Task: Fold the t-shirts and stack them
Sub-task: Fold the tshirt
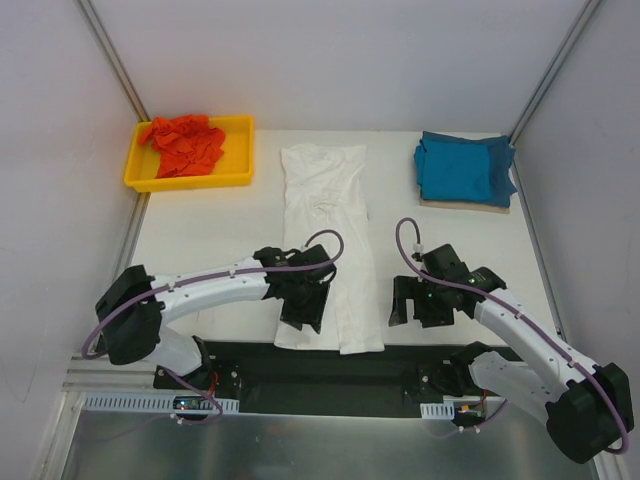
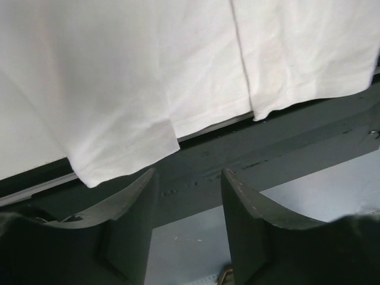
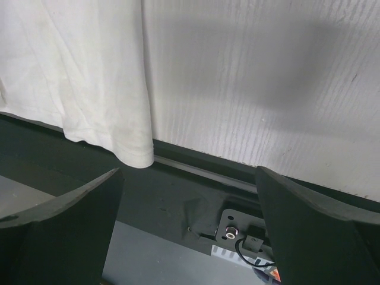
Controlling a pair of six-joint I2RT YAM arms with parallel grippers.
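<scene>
**Left gripper [image 1: 300, 312] and right gripper [image 1: 415, 305] spread at the near hem, nothing held**

My left gripper [image 2: 187, 175] hangs over the near left corner of the white soft cloth t-shirt [image 1: 325, 215]. Its fingers are apart with no cloth between them. My right gripper [image 3: 189, 173] is spread much wider and sits just beside the shirt's near right corner, over bare white table [image 1: 220, 235] rather than over cloth.

The white t-shirt [image 2: 148, 71] lies as a long narrow strip down the middle of the table, sides folded in, and its hem reaches the black rail [image 2: 267, 154] along the near edge. The teal-blue cloth t-shirt [image 1: 463, 168] sits folded at the far right. The orange-red cloth t-shirt [image 1: 183, 143] lies crumpled in the shallow yellow plastic tray [image 1: 190, 184] at the far left.

I judge the next move to be taking both near corners and carrying the hem away from me. The hem is several layers thick, so if I close too shallow I may catch only the top layer and the side folds will open. My right gripper has to come in sideways first, and dragging on the table could push that white edge [image 3: 77, 71] into a bunch. Reaching low at the rail could knock my fingers against it. If one corner lifts ahead of the other, the fold will skew.
</scene>
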